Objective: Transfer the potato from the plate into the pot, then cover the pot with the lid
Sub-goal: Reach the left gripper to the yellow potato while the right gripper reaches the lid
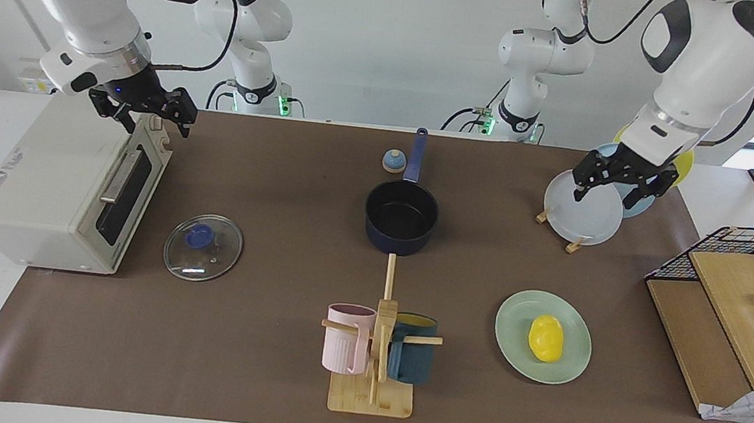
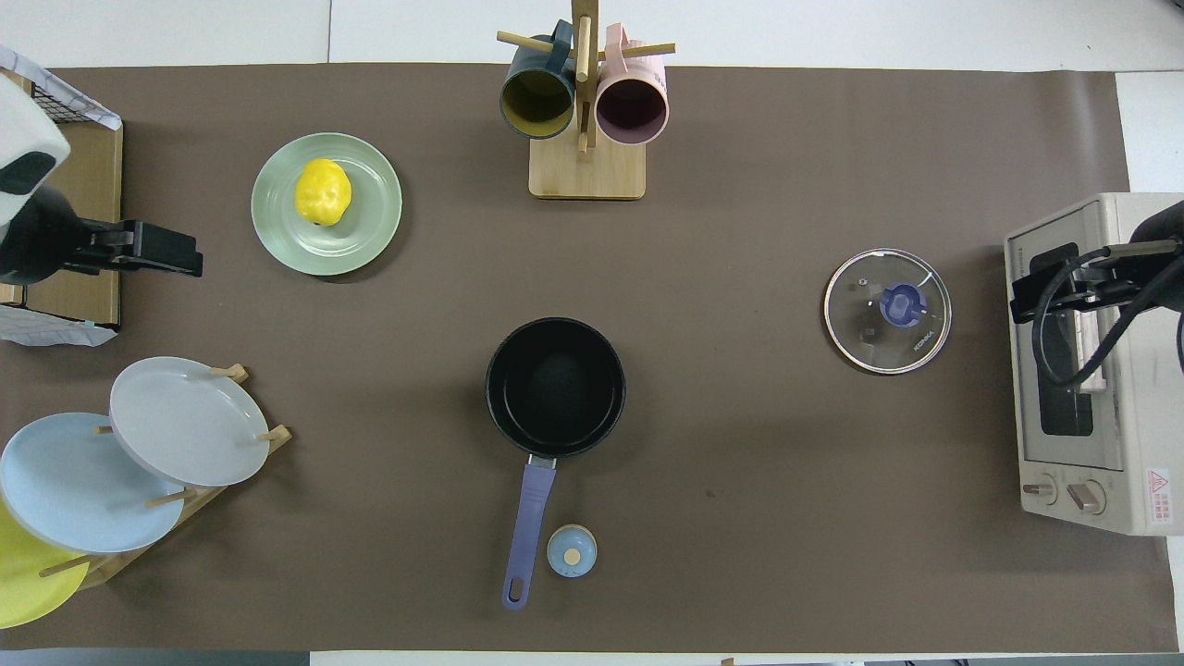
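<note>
The yellow potato (image 1: 544, 338) (image 2: 323, 191) lies on the mint-green plate (image 1: 512, 324) (image 2: 370, 222), farther from the robots than the pot and toward the left arm's end. The dark blue pot (image 1: 401, 217) (image 2: 555, 384) stands mid-table with nothing in it, its handle pointing at the robots. The glass lid (image 1: 203, 247) (image 2: 886, 310) lies flat beside the toaster oven. My left gripper (image 1: 614, 191) (image 2: 180, 254) hangs open in the air over the plate rack's end of the table. My right gripper (image 1: 152, 119) (image 2: 1022, 301) hangs open over the oven. Neither holds anything.
A toaster oven (image 1: 50, 191) (image 2: 1082, 370) stands at the right arm's end. A mug tree (image 1: 376, 351) (image 2: 583, 102) with two mugs sits farther from the robots than the pot. A small bell (image 1: 393, 161) (image 2: 572, 550) rests beside the pot's handle. A plate rack (image 1: 583, 212) (image 2: 176, 421) and a wire basket with boards (image 1: 731, 312) (image 2: 74, 185) fill the left arm's end.
</note>
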